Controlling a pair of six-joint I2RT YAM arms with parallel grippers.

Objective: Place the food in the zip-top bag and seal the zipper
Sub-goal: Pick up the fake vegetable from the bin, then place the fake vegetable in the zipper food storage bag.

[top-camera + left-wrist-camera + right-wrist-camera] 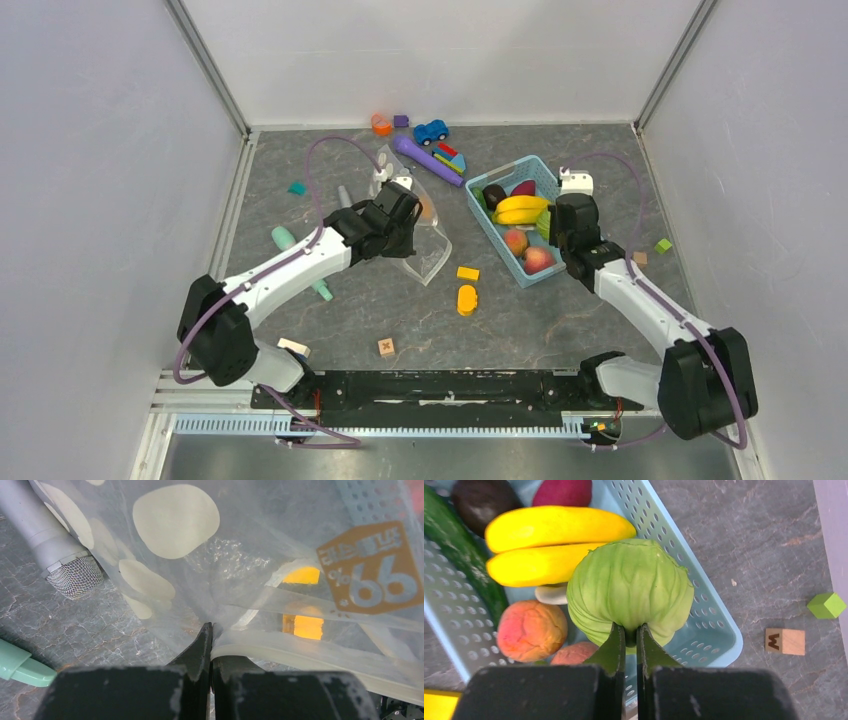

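The clear polka-dot zip-top bag (425, 245) hangs mid-table. My left gripper (405, 205) is shut on the bag's edge, by its whitish zipper strip (300, 652), as the left wrist view (211, 630) shows. My right gripper (560, 222) is shut on the stem of the green cabbage (629, 590) and holds it over the light blue basket (490, 232). In the basket lie the yellow bananas (549, 542), two pink-red peaches (531, 630), a dark purple piece (481, 500), a magenta piece (564, 491) and a green cucumber (459, 555).
Orange and yellow blocks (467, 290) lie just right of the bag. A grey microphone (55, 540) and a mint toy (285, 240) lie left of it. A purple toy, a blue car (431, 131) and small blocks sit at the back. A wooden cube and a green cube (827, 605) lie right of the basket.
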